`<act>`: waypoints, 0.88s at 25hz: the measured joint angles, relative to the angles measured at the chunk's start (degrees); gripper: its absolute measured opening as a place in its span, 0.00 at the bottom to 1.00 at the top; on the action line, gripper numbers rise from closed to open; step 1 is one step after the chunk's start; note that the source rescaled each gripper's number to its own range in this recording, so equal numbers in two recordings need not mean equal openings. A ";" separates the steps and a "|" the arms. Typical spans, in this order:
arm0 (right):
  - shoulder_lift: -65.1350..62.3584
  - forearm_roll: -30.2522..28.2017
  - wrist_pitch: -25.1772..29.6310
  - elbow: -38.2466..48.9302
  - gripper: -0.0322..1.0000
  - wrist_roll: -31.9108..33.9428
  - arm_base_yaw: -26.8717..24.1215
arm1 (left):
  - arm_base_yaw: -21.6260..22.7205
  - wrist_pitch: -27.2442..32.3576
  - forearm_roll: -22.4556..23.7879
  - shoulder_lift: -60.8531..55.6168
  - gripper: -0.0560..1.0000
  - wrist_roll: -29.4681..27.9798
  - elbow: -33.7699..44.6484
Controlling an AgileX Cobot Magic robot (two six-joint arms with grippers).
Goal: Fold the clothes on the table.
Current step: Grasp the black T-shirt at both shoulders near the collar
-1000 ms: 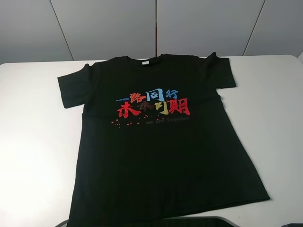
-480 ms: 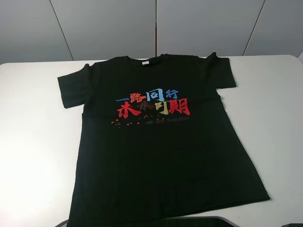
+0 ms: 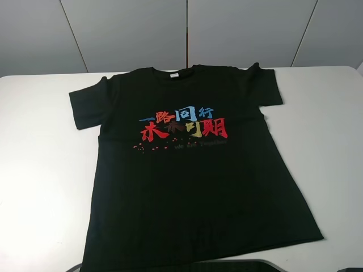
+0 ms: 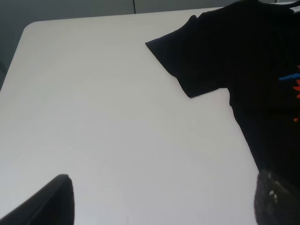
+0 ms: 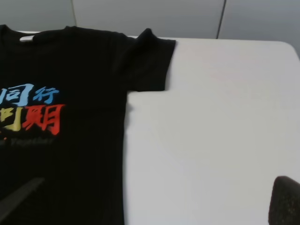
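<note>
The black short-sleeved cotton T-shirt (image 3: 193,181) lies flat and print-up in the middle of the frame on the wide white table (image 3: 39,170). Its collar (image 3: 173,73) points toward the top and its hem (image 3: 198,255) toward the bottom edge. No fold is made yet, so I judge the step in hand to be the first reach.

Your left gripper (image 4: 164,178) hangs over bare table beside the sleeve at the frame's left (image 3: 88,105), its fingers spread wide with nothing between them. Your right gripper (image 5: 160,180) is likewise spread and empty, near the sleeve at the upper right (image 3: 264,85).

Come down on the cloth edges and pinch one layer cleanly. The shirt sits slightly skewed, with the hem swinging toward the lower right, so line your fold on its own side seams and not on the table's edge. The upper-right sleeve shows a small raised pucker at the shoulder, and you would do well to flatten it.

Grey wall panels (image 3: 125,34) stand behind the table. A dark curved part (image 3: 238,265) shows at the bottom edge by the hem, and I cannot tell what it is.
</note>
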 joint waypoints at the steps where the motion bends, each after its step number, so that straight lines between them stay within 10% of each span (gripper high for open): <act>1: 1.88 0.00 -0.01 -0.80 1.00 0.00 0.00 | 0.00 -0.66 -0.12 1.83 0.99 0.63 -1.11; 16: 47.64 10.59 -7.27 -16.88 1.00 -19.06 0.00 | 0.00 -4.89 -18.14 51.79 0.99 31.55 -23.28; 22: 66.74 13.49 -6.78 -25.96 1.00 -29.69 3.42 | -2.83 -8.08 -18.37 68.87 0.99 42.38 -28.02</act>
